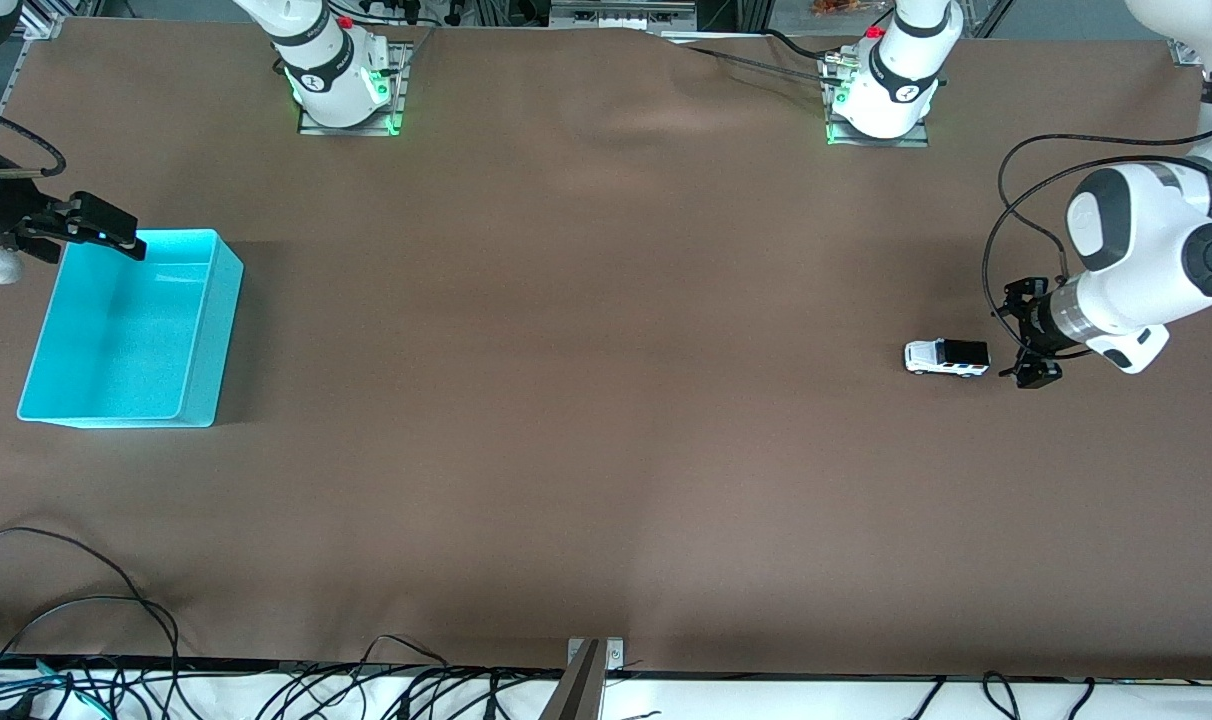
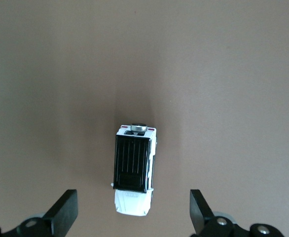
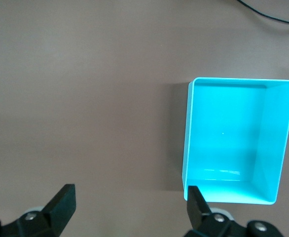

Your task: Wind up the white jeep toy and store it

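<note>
— Brown tabletop (image 1: 586, 400), two arms at work: where is the white jeep toy (image 1: 947, 357)?

— It sits on its wheels toward the left arm's end of the tabletop, black roof up, well apart from the turquoise bin (image 1: 126, 330).

— And the left tool (image 1: 1026, 332)?

— It hovers low just beside the jeep, fingers (image 2: 65, 212) spread wide apart and gripping nothing. In the left wrist view the jeep (image 2: 133, 168) lies between the two fingertips, touching neither, a small silver knob at one end.

— What of the right tool (image 1: 91, 228)?

— It hangs over the edge of the bin at the right arm's end, its fingers (image 3: 60, 205) likewise spread and bare. The bin (image 3: 277, 148) holds no toy.
</note>
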